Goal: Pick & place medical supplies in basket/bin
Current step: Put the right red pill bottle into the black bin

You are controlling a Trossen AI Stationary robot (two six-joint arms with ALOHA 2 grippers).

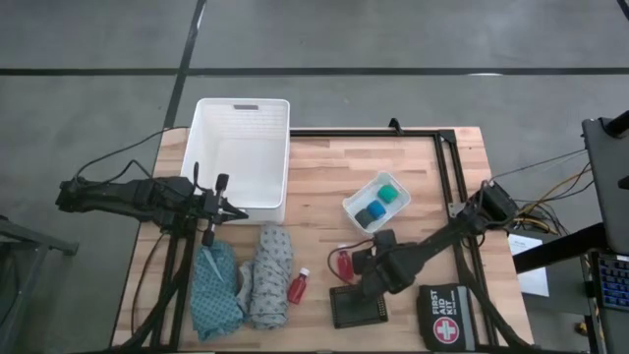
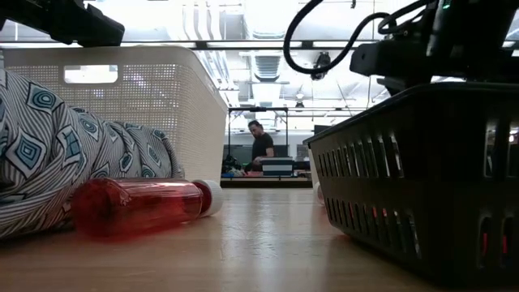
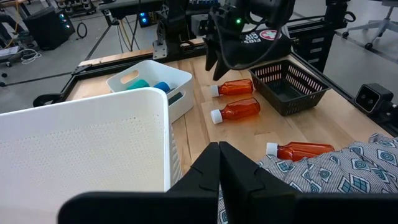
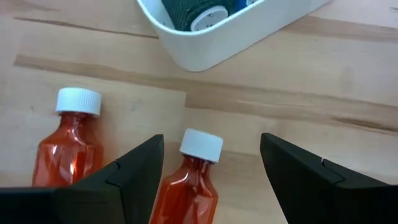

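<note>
My right gripper point(image 4: 211, 142) is open and low over two red bottles with white caps. Its fingers stand on either side of one lying bottle point(image 4: 189, 186) without touching it, and the second bottle point(image 4: 67, 146) lies beside it. In the high view this gripper point(image 1: 352, 265) is near the table's middle. A third red bottle point(image 1: 298, 287) lies by the grey patterned cloth point(image 1: 267, 275), with the teal cloth point(image 1: 216, 287) beside that. The blue piece point(image 1: 371, 216) and the green piece point(image 1: 390, 194) sit in a small white tray. My left gripper point(image 3: 219, 155) is shut, by the white basket's point(image 1: 241, 147) near corner.
A small black slotted basket point(image 1: 357, 305) and the black first aid pouch point(image 1: 447, 317) lie near the table's near right edge. The small white tray point(image 1: 354, 205) stands right of the basket. A black frame point(image 1: 447, 157) runs along the table's right side. A person point(image 2: 261, 146) is far behind.
</note>
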